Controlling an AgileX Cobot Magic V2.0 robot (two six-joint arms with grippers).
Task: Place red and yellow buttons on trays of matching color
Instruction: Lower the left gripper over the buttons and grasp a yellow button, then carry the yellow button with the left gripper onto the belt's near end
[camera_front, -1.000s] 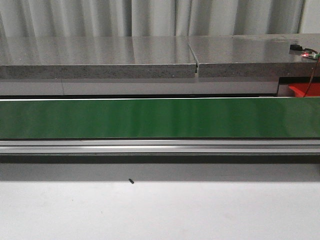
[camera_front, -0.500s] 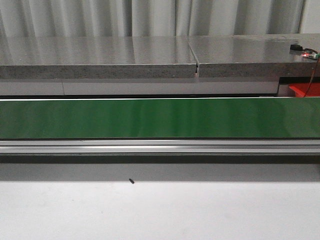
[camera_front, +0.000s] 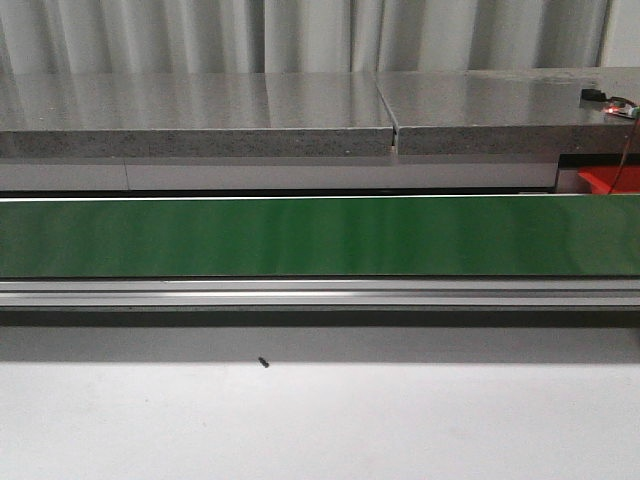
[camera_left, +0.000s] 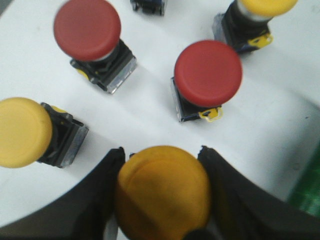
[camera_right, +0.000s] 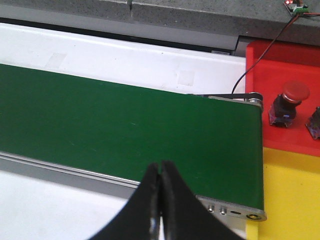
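In the left wrist view my left gripper (camera_left: 160, 156) is shut on a yellow button (camera_left: 162, 195), its black fingers (camera_left: 107, 175) pressed against both sides of the cap. Around it on a white surface (camera_left: 150, 95) stand two red buttons (camera_left: 87, 30) (camera_left: 207, 72) and two more yellow buttons (camera_left: 22, 132) (camera_left: 265, 6). In the right wrist view my right gripper (camera_right: 160, 167) is shut and empty over the near edge of the green belt (camera_right: 125, 130). Beyond the belt's end lie a red tray (camera_right: 280, 65), holding a red button (camera_right: 287, 102), and a yellow tray (camera_right: 290, 200). Neither gripper shows in the front view.
The green conveyor belt (camera_front: 320, 235) runs across the front view, with a grey stone shelf (camera_front: 200, 115) behind it and a corner of the red tray (camera_front: 600, 180) at far right. A thin cable (camera_right: 250, 65) crosses the red tray, and part of a dark button base (camera_right: 315, 122) shows at its edge.
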